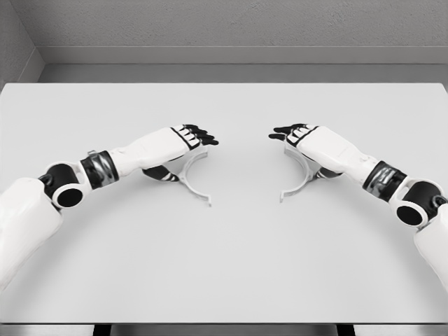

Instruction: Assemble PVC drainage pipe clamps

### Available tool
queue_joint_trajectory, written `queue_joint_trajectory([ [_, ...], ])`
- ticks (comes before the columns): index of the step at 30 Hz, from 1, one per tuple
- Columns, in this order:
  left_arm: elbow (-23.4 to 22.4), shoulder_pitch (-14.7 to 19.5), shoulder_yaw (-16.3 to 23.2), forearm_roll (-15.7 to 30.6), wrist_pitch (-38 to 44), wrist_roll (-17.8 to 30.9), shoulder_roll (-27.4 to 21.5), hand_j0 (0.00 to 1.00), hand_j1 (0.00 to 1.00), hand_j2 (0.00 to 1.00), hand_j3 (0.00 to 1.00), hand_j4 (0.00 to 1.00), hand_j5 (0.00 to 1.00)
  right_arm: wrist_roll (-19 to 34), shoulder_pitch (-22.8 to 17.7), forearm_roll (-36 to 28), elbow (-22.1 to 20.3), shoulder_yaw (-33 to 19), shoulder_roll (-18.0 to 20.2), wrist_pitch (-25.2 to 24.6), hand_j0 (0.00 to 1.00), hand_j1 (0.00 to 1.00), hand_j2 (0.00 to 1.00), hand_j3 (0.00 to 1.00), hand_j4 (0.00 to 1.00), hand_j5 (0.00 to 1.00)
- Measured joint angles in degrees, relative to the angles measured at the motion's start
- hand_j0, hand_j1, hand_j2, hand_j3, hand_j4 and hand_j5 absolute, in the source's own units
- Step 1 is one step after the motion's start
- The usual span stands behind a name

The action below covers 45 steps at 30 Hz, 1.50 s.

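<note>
Two clamp halves (197, 178) (299, 176) lie flat, openings facing each other.

Open lane lying between two clamp halves

Left clamp half (192, 175) and right clamp half (301, 175) are flanking bare table (238, 266).

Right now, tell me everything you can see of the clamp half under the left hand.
The left clamp half is a pale grey, plastic-looking half-ring, a C-shaped band with a small flat tab at its lower end. It lies on the white table, its open side facing right, towards the other half. The left hand covers its upper end; whether the fingers grip it cannot be seen. It lies apart from the other half.
</note>
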<state>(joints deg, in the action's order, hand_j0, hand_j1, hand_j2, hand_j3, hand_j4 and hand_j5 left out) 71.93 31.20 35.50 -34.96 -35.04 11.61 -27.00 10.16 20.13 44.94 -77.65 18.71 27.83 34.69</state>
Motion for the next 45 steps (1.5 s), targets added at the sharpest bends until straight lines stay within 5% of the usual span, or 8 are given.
queue_joint_trajectory([
  [10,0.0,0.3,0.0,0.0,0.0,0.0,0.9,1.00,1.00,1.00,1.00,1.00,1.00,3.1,0.6,-4.4,-0.4,0.8,-1.2,0.4,1.00,1.00,1.00,1.00,1.00,1.00],
  [45,0.0,0.4,0.0,-0.2,0.0,0.7,3.6,1.00,1.00,1.00,1.00,1.00,1.00,3.2,3.8,-3.9,2.3,3.6,-4.4,0.4,1.00,1.00,1.00,1.00,1.00,1.00],
])
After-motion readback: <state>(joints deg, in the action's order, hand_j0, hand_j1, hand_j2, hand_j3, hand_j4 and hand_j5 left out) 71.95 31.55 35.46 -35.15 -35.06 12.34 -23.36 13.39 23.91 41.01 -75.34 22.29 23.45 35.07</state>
